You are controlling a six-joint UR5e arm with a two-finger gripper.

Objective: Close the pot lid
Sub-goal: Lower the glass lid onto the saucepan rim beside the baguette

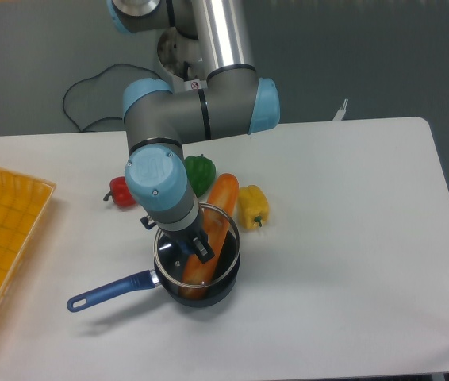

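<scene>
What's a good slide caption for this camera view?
Gripper holds the glass lid over the pot.

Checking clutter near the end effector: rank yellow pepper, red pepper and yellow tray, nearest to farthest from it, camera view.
From the end effector, over the pot:
1. Yellow pepper, just behind it, toward image right.
2. Red pepper, behind, toward image left, partly hidden by the arm.
3. Yellow tray, at the table's left edge in the image, clearly farthest.
</scene>
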